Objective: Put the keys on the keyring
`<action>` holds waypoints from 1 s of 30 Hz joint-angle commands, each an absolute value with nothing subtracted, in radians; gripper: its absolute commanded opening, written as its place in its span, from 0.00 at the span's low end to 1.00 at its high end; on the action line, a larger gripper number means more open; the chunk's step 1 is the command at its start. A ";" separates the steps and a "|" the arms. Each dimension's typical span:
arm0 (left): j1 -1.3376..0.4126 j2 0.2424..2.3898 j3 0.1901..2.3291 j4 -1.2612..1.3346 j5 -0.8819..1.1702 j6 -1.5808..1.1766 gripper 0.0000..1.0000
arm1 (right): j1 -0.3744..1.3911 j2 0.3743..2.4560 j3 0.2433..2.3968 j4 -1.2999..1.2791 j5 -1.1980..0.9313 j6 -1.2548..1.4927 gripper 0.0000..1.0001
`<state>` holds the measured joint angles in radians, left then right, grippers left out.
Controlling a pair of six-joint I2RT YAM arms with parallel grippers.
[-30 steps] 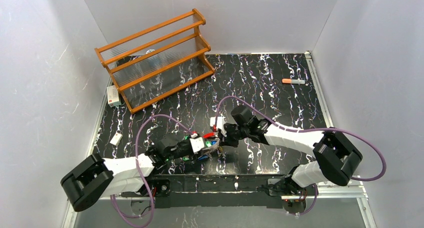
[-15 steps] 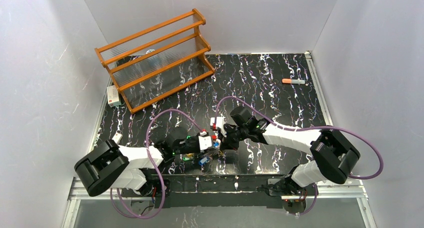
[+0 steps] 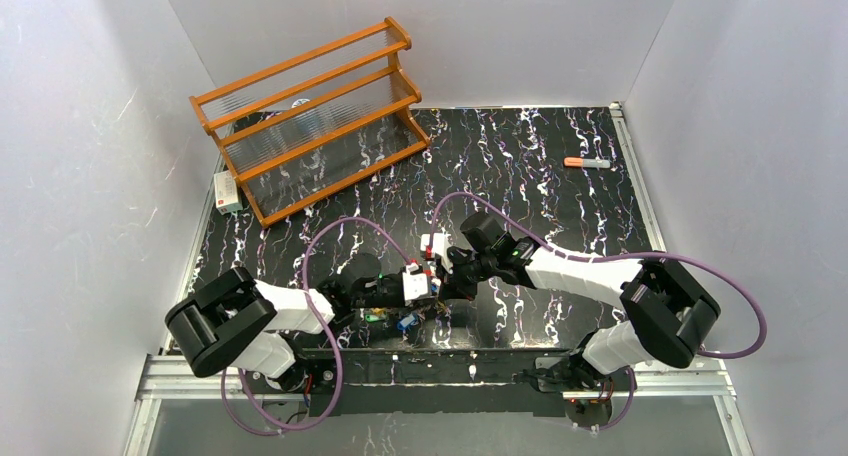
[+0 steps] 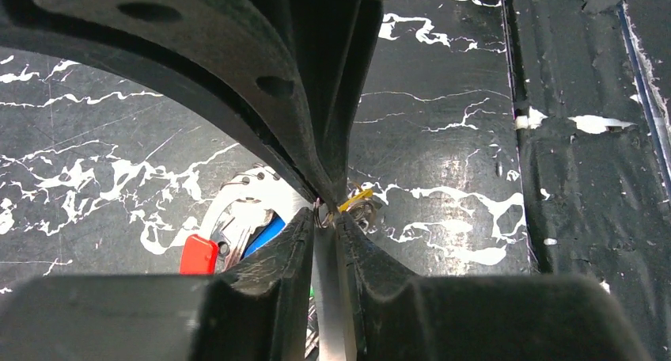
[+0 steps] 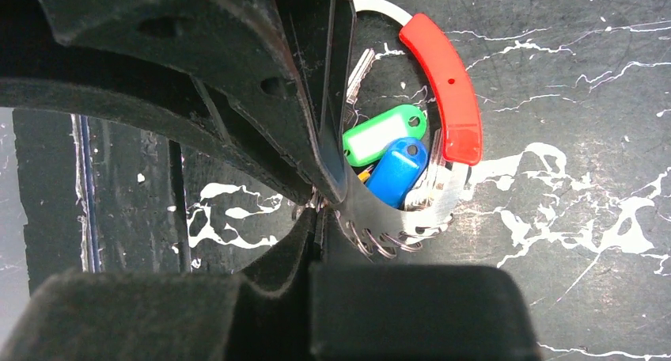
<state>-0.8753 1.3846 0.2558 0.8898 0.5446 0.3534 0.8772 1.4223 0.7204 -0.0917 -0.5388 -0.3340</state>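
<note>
– Where is the keyring [image 5: 443,92]?
– At the near middle of the bench [image 3: 520,176]. The right gripper [image 5: 320,207] is closed on a key's small ring, by the keyring's rim.
– And the left gripper [image 4: 326,218]?
– Closed, it seems, on that rim, opposite the right one.

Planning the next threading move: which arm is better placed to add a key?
Right: the right gripper is shut on a key's small ring beside the keyring; the left gripper is shut on the keyring, steadying it.
</note>
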 commanded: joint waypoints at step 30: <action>-0.890 1.194 0.163 0.950 0.420 0.343 0.29 | 0.876 1.384 0.760 -0.044 -0.597 -0.417 0.01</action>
<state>-0.8860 1.1881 0.1684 0.9398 0.4011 0.3241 0.8772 1.4082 0.7204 -0.0784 -0.5636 -0.3981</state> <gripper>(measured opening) 0.265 0.031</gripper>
